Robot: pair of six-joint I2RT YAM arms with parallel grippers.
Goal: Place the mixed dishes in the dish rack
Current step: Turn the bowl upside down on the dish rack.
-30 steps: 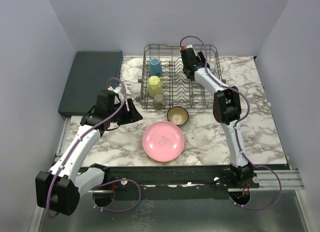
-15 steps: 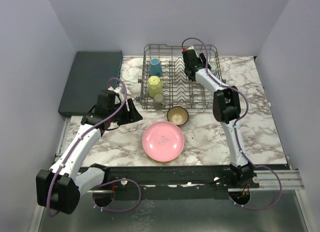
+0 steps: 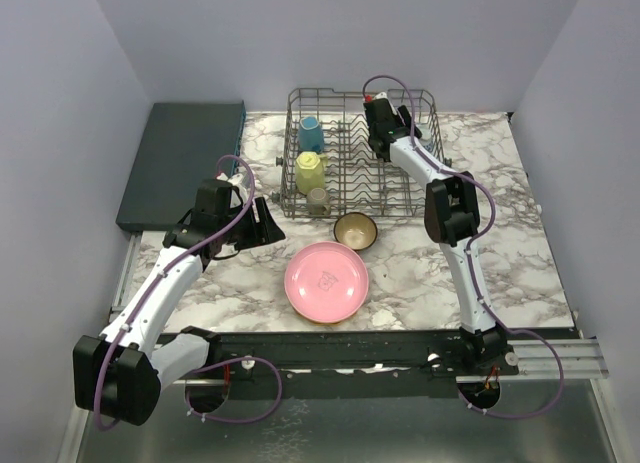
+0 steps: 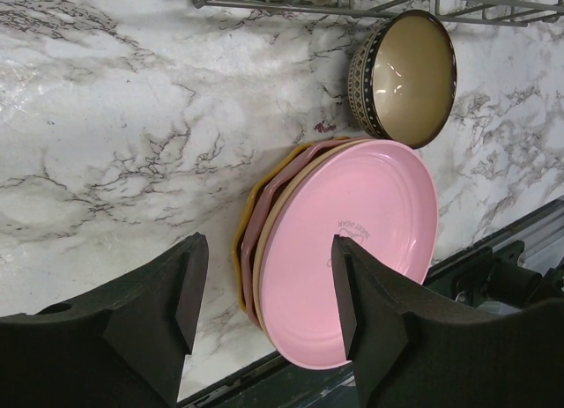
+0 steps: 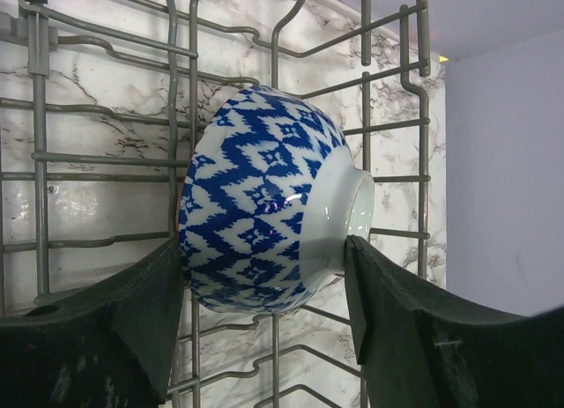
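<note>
Hovering in front of the dish rack [image 3: 330,91], the left end effector [image 4: 269,245] stands released near the pink-topped plate stack [image 4: 352,241]. A brown bowl [image 4: 410,73] lies nearer the rack. Inside its far-right part, the right end effector [image 5: 264,258] grasps the blue-white bowl [image 5: 264,161].

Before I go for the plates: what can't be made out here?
Top view: right arm mostly hides the blue bowl; grey mug too small for detail.
Right wrist view: the bowl's inside faces away.
Left wrist view: plates under the pink plate show edges only; count unclear.
</note>
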